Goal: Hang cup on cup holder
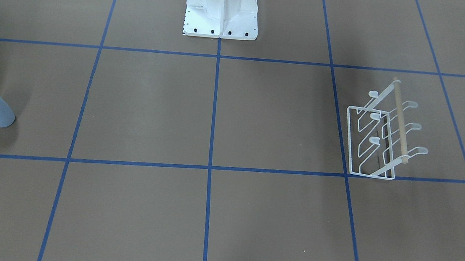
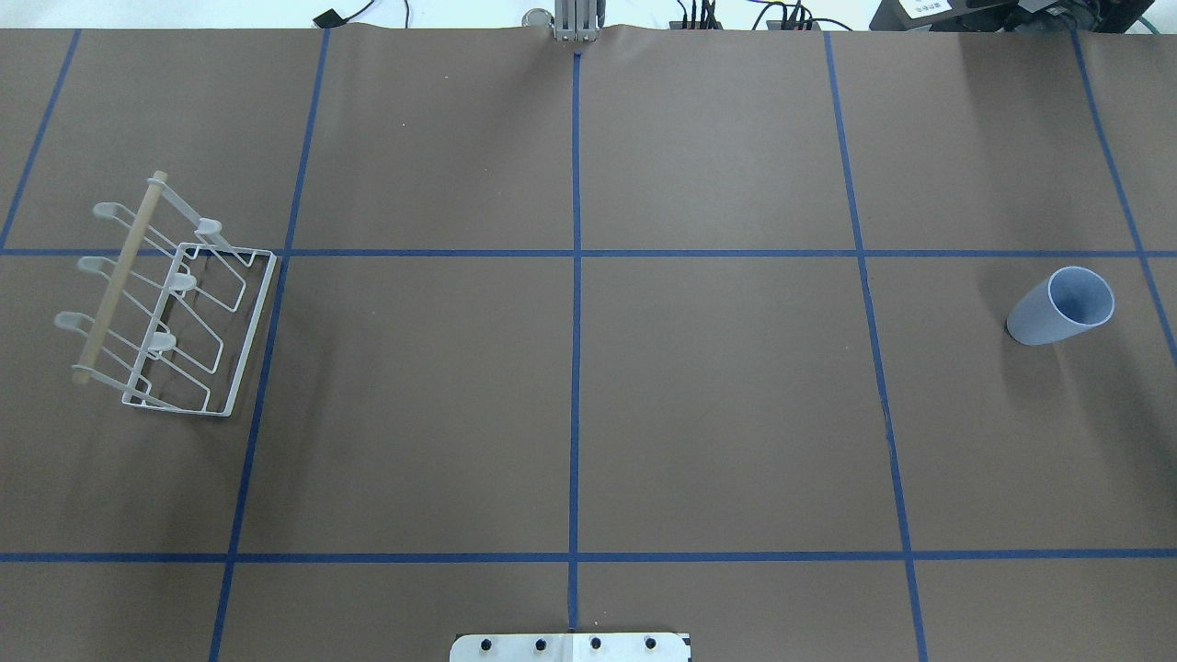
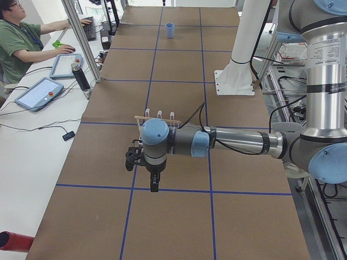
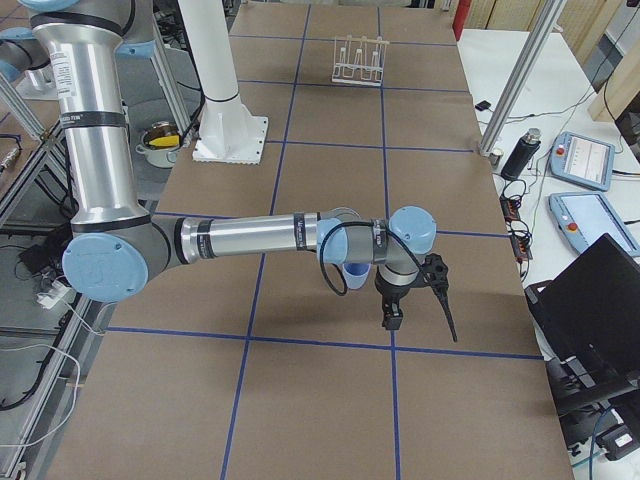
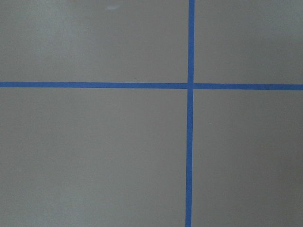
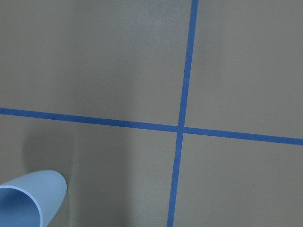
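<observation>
where blue tape grids brown table, cup upright, cannot tell jaws' grip

place: robotics lab | taped-grid table | teach pendants | seated operator

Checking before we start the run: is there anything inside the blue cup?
Nothing shows inside the cup: the overhead and front views look into its open mouth and show only bare blue wall. The very bottom is hidden by its side.

Overhead and front cameras face each other, both showing the cup.
</observation>
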`<state>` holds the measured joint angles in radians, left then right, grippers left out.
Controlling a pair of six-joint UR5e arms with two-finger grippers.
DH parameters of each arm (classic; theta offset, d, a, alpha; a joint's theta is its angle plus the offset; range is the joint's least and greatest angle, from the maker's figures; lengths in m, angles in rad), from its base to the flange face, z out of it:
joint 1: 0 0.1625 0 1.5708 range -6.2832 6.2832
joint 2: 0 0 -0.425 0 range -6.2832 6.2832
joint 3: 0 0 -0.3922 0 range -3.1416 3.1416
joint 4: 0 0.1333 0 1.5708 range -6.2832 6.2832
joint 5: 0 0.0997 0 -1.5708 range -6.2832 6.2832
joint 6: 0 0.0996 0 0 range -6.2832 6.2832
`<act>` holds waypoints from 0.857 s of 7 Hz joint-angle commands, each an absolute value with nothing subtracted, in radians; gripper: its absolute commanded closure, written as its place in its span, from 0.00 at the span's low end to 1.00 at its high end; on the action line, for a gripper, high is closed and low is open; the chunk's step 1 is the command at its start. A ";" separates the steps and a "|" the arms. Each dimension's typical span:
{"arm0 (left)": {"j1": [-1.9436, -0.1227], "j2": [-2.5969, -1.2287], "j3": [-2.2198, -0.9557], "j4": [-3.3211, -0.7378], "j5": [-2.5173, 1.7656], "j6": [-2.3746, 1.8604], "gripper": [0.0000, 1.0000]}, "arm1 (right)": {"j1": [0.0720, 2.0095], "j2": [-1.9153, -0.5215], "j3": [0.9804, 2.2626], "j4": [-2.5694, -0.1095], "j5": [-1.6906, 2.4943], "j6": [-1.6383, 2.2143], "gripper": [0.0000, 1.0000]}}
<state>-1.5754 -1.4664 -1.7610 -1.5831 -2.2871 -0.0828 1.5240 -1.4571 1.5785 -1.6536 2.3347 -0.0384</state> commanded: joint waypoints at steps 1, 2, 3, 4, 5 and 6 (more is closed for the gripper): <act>-1.575 -1.465 -1.761 -1.583 -2.287 -0.083 0.01 | 1.523 -1.459 1.578 -1.654 2.333 -0.040 0.00; -1.575 -1.465 -1.761 -1.583 -2.287 -0.083 0.01 | 1.525 -1.459 1.578 -1.654 2.333 -0.040 0.00; -1.575 -1.465 -1.761 -1.583 -2.287 -0.083 0.01 | 1.523 -1.459 1.578 -1.654 2.332 -0.040 0.00; -1.575 -1.462 -1.761 -1.583 -2.287 -0.083 0.01 | 1.525 -1.459 1.577 -1.654 2.332 -0.041 0.00; -1.575 -1.465 -1.761 -1.579 -2.289 -0.084 0.01 | 1.523 -1.459 1.577 -1.654 2.333 -0.040 0.00; -1.575 -1.479 -1.763 -1.539 -2.289 -0.084 0.01 | 1.523 -1.457 1.589 -1.654 2.333 -0.040 0.00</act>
